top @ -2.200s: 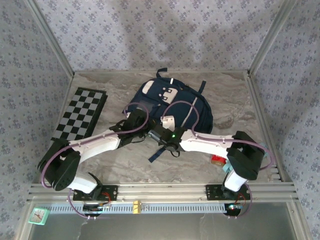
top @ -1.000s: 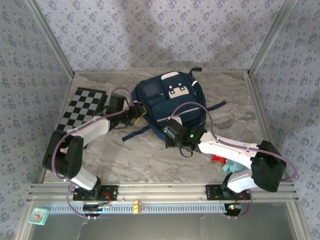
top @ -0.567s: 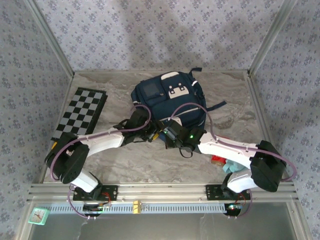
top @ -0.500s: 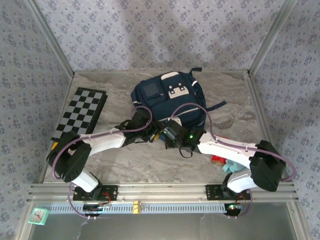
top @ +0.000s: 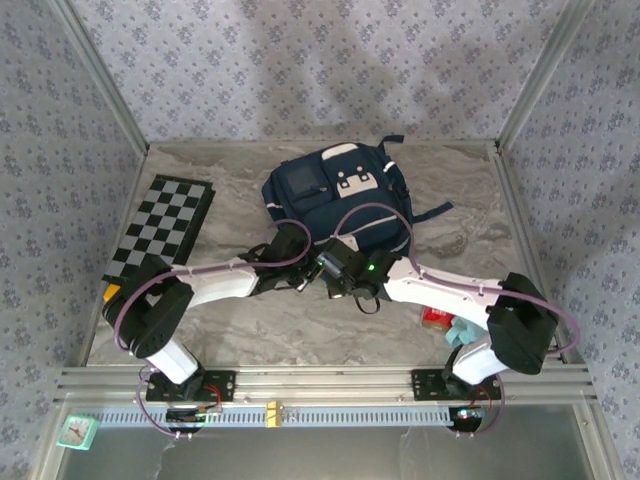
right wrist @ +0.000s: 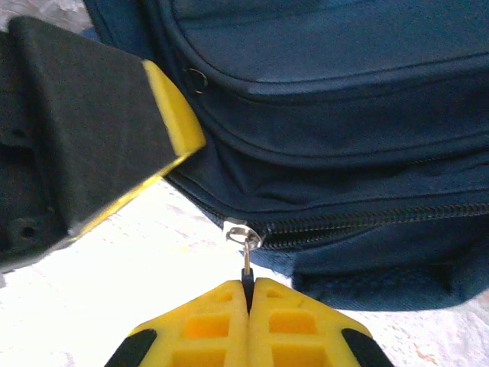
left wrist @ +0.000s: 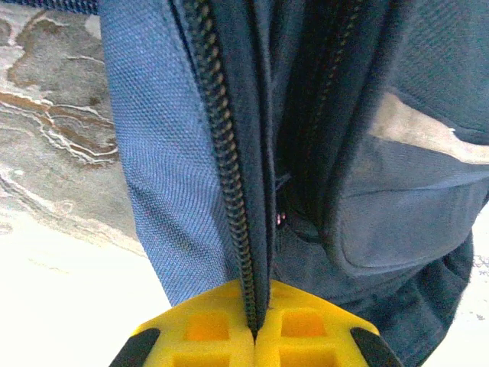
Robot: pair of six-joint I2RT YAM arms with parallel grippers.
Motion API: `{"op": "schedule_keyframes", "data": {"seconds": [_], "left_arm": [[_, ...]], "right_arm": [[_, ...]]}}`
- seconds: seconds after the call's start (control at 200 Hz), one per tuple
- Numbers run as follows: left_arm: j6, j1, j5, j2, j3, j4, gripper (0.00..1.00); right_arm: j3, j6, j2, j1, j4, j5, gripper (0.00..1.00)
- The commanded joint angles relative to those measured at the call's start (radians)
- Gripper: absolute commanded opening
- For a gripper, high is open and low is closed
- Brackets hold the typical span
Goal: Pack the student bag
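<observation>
The student bag [top: 330, 200], near the middle of the table's [top: 470, 190] far edge, is soft, limp fabric needing bracing: the left gripper [left wrist: 256, 340] clamps its zipper-side seam, and the right gripper [right wrist: 250, 294] pinches the zipper pull [right wrist: 246, 256].

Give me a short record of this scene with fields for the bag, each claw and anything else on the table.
bag: student bag, navy, lying on the marbled table
left claw: shut on the bag's fabric beside a zipper line
right claw: shut on the zipper pull
other: chessboard, left of the bag, apart from it
</observation>
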Motion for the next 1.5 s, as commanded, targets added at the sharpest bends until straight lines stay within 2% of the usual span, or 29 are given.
{"op": "schedule_keyframes", "data": {"seconds": [0.0, 0.19, 0.27, 0.385, 0.56, 0.775, 0.95, 0.98, 1.024, 1.144, 1.229, 1.319, 1.494], "left_arm": [[0.061, 0.031, -0.091, -0.066, 0.009, -0.060, 0.00], [0.155, 0.100, -0.092, -0.115, 0.005, -0.114, 0.00], [0.205, 0.148, -0.038, -0.114, 0.015, -0.125, 0.00], [0.266, 0.209, 0.001, -0.121, 0.031, -0.149, 0.00], [0.386, 0.287, 0.075, -0.102, 0.104, -0.204, 0.00], [0.532, 0.387, 0.102, -0.045, 0.205, -0.257, 0.00], [0.605, 0.476, 0.208, -0.009, 0.259, -0.278, 0.00], [0.615, 0.478, 0.221, -0.028, 0.257, -0.286, 0.04], [0.626, 0.475, 0.223, -0.061, 0.241, -0.308, 0.18], [0.563, 0.456, 0.232, -0.175, 0.153, -0.358, 0.40], [0.426, 0.407, 0.221, -0.264, 0.047, -0.317, 0.45], [0.284, 0.324, 0.158, -0.319, -0.004, -0.329, 0.52], [0.118, 0.203, 0.086, -0.298, -0.002, -0.296, 0.60]], "right_arm": [[0.027, 0.042, -0.011, 0.006, -0.164, 0.067, 0.00], [-0.006, 0.060, -0.060, -0.015, -0.248, 0.071, 0.00], [-0.031, 0.057, -0.091, -0.041, -0.265, 0.061, 0.00], [-0.061, -0.007, -0.114, -0.090, -0.251, 0.008, 0.00], [-0.059, -0.100, -0.132, -0.114, -0.230, 0.001, 0.00], [0.016, -0.127, -0.041, -0.056, -0.104, -0.112, 0.00], [0.087, -0.089, 0.060, -0.034, -0.015, -0.122, 0.00], [0.091, -0.078, 0.073, -0.038, -0.020, -0.112, 0.00], [0.093, -0.070, 0.086, -0.042, -0.020, -0.098, 0.00], [0.071, -0.085, 0.083, -0.033, 0.034, -0.120, 0.00], [0.063, -0.070, 0.085, -0.031, 0.034, -0.123, 0.00], [0.059, -0.070, 0.091, -0.030, 0.042, -0.124, 0.00], [0.046, -0.040, 0.097, -0.030, 0.068, -0.128, 0.00]]}}
